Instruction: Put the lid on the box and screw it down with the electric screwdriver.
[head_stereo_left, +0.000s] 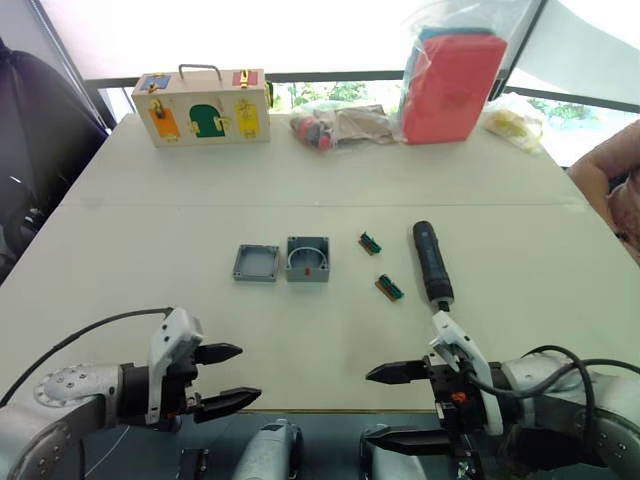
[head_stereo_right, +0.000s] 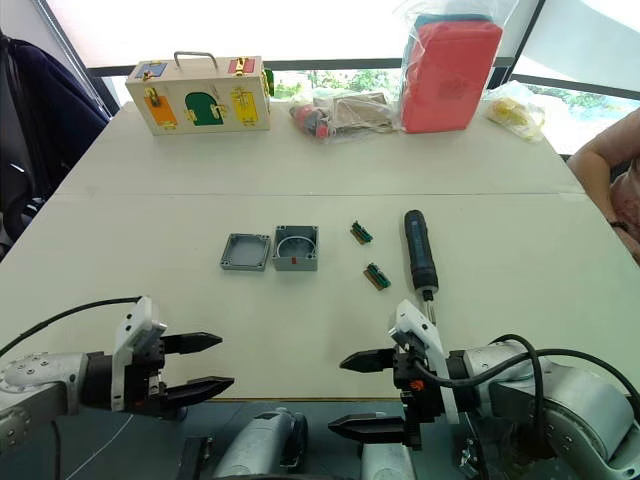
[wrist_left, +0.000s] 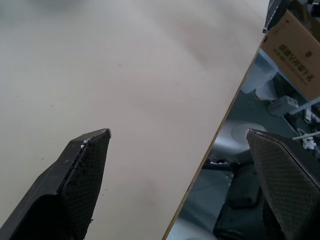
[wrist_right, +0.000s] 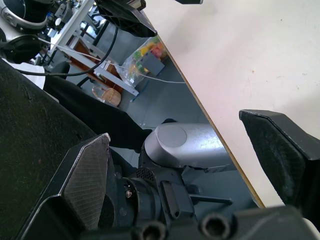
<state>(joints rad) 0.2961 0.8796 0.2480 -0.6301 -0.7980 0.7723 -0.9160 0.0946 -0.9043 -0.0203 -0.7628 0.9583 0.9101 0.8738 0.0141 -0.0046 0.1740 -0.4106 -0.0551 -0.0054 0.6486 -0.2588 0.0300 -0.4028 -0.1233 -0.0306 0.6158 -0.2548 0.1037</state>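
The shallow grey lid (head_stereo_left: 256, 263) lies on the white table beside the deeper grey box (head_stereo_left: 308, 259), which stands open side up just to its right. Farther right lies the black electric screwdriver (head_stereo_left: 432, 263), its bit end toward the near edge. My left gripper (head_stereo_left: 235, 377) hovers open at the table's near edge, well short of the lid. Open too, my right gripper (head_stereo_left: 375, 405) straddles the near edge, below the screwdriver's bit end. Neither holds anything.
Two small green bit strips (head_stereo_left: 370, 242) (head_stereo_left: 389, 288) lie between box and screwdriver. At the far edge stand a wooden latch box (head_stereo_left: 203, 106), a bag of small items (head_stereo_left: 335, 125) and a red pouch in plastic (head_stereo_left: 452, 85). A person's arm (head_stereo_left: 610, 185) is at the right.
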